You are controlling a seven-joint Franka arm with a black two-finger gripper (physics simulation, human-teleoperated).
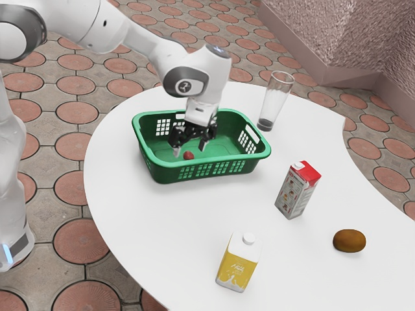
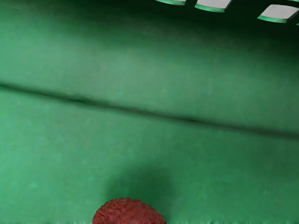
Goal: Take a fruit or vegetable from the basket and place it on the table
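My gripper [image 1: 190,149] is inside the green basket [image 1: 214,166], pointing down with its two fingers spread apart. A small red, round fruit [image 1: 188,155] lies on the basket floor, just under and between the fingertips. In the wrist view, the bumpy top of the red fruit [image 2: 128,213] shows at the lower edge, over the green basket floor [image 2: 140,79]. Its lower part is cut off there.
Outside the basket on the white table [image 1: 175,227] stand a tall glass [image 1: 275,100], a red-topped carton [image 1: 297,190] and a yellow-and-white carton [image 1: 238,262]. A brown kiwi [image 1: 349,240] lies farther toward the exterior view's right.
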